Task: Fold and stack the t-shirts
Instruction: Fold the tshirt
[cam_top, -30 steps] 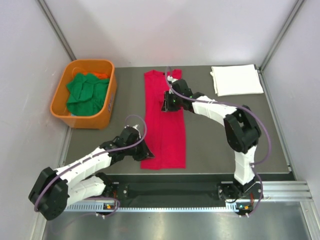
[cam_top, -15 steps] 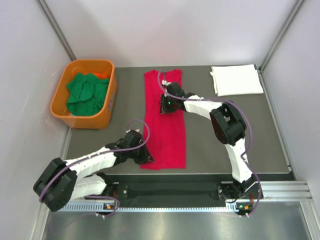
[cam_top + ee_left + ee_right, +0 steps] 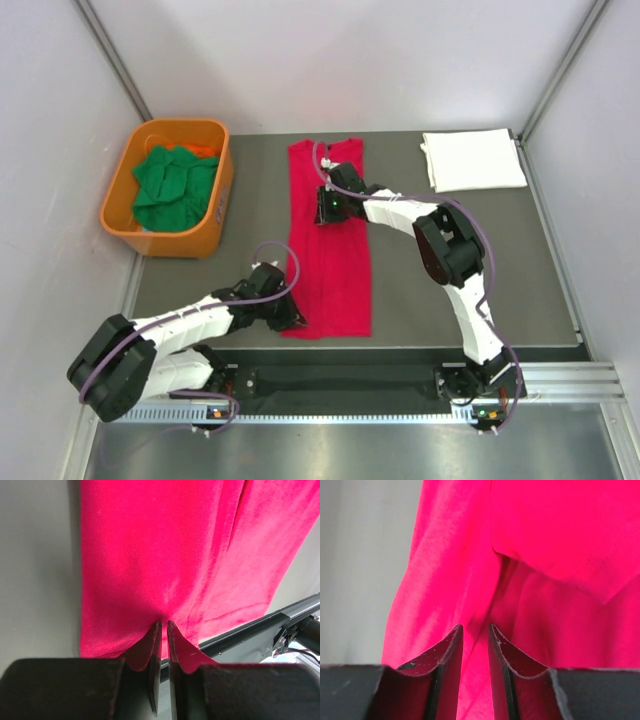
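Observation:
The red t-shirt [image 3: 340,270] lies folded into a long narrow strip down the middle of the table. My left gripper [image 3: 293,318] is at its near left corner. In the left wrist view the jaws [image 3: 163,624] are almost together and pinch the red cloth [image 3: 150,555] near the hem. My right gripper [image 3: 325,212] is near the middle of the strip's far half. Its jaws [image 3: 475,627] stand a little apart with a crease of red cloth [image 3: 560,530] between them. A folded white t-shirt [image 3: 472,159] lies at the far right. Green t-shirts [image 3: 175,187] are bunched in the tub.
The orange plastic tub [image 3: 120,190] stands at the far left of the table. The table's near edge and a metal rail [image 3: 260,625] run just below the red shirt's hem. Grey walls close in the back and both sides.
My left gripper has moved down a little at the shirt's near left corner. My right gripper has moved down onto the strip's far half.

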Controlling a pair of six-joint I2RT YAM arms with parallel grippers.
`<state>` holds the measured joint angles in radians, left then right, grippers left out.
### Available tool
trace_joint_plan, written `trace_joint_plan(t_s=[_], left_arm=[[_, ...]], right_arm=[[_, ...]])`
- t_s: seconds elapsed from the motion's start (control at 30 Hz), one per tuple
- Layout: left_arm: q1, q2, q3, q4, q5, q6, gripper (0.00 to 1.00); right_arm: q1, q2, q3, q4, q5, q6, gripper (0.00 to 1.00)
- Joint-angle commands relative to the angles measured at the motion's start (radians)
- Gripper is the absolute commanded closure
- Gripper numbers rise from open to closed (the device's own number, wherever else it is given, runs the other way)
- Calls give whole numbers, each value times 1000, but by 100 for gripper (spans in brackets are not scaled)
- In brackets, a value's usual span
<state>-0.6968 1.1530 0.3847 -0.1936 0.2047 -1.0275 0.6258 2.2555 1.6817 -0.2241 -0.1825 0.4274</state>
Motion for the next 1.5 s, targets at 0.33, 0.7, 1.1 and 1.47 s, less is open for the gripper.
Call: trace_joint_plan(t_s=[0.33, 0.7, 1.1, 1.47], left_arm=[[-18, 2, -44, 16, -42, -32, 84], [-21, -4, -58, -4, -68, -40, 83], [-29, 22, -63, -1, -74, -37, 82], [-32, 27, -63, -12, -79, -36, 81]], right_arm=[[-3, 21, 53, 14, 20, 4, 100], [-6, -17, 53, 8, 70, -15, 100], [-6, -66, -7, 45, 98, 11, 100], [-8, -91, -20, 55, 106, 19, 100]])
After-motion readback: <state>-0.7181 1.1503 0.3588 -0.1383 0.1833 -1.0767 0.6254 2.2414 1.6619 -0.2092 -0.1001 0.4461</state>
